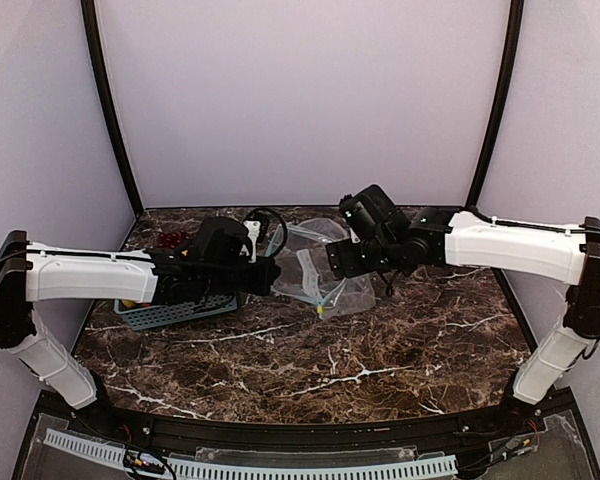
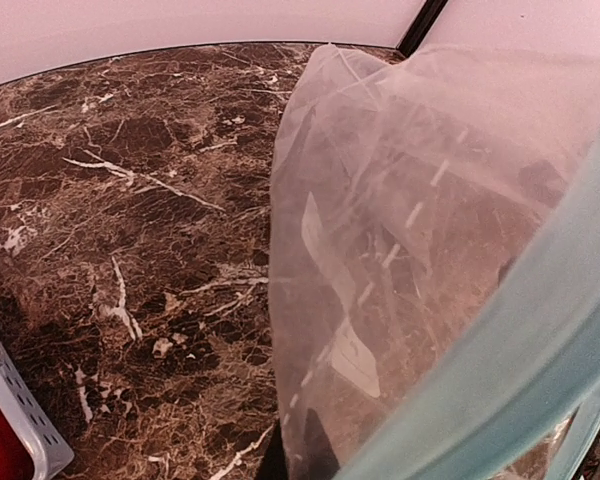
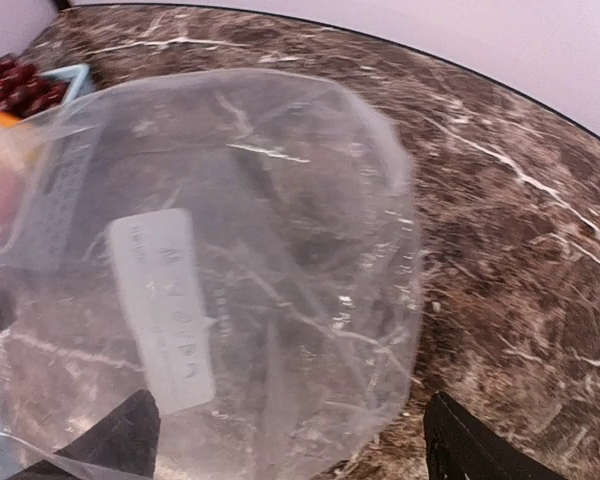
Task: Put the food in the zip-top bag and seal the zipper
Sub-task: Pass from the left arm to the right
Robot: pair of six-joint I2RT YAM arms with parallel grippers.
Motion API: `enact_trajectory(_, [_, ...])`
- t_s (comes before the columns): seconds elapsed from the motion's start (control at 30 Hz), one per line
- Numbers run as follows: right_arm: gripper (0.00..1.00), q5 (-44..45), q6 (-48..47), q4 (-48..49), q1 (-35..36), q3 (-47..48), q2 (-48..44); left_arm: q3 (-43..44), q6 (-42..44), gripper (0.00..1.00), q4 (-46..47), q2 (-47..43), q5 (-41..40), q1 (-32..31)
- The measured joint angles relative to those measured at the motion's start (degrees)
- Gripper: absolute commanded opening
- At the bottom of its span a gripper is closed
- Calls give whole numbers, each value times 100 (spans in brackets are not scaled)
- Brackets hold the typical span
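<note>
**A:** Top cam has the zip-top bag [image 1: 325, 280] mid-table [image 1: 400, 350], between both arms. The left gripper [image 1: 272, 277] is pinched tight on its edge.

**B:** The left wrist cam just gets the teal zipper [image 2: 520, 370] right up close. On the right wrist cam the right gripper [image 3: 295, 440] is spread wide, with the grapes [image 3: 10, 85] behind the bag.

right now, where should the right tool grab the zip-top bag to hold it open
Probably the teal zipper edge, away from the left tool, coming from the right: the zip-top bag is raised, its thin wall facing the right tool.
</note>
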Motion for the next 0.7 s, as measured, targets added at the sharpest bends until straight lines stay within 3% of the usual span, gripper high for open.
enact_trajectory(0.27, [92,-1860,-667,756,103,-291,-634,205,-166,1,63,140,435,2])
enact_trajectory(0.47, [72,-2070,-953,986,356,-275,-831,258,-225,1,87,142,553,4])
enact_trajectory(0.7, [67,-1895,-1032,826,612,-68,-358,258,-267,1,109,144,581,4])
